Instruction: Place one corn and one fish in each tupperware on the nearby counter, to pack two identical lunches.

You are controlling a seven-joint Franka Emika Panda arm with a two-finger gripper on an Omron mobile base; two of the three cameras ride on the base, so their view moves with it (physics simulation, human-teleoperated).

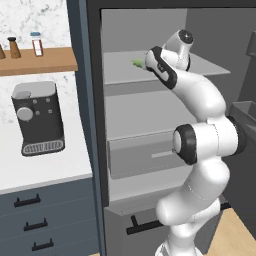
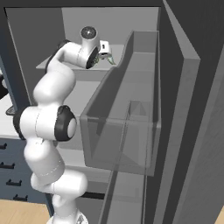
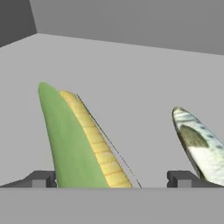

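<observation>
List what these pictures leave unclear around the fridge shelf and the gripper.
- Green-husked corn: hand view, near end hidden behind the grey band at the bottom; in the left base view the arm covers most of it.
- Fish: hand view, cut off by the right edge.
- Gripper: open, straddling the corn; contact cannot be told.
- Fridge shelf: arm hides its right part.

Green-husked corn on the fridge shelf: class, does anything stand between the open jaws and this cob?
Nothing visible does. The green-husked corn runs up from between the gripper fingertips, jaws open. A fish lies apart, beside the right fingertip.
</observation>
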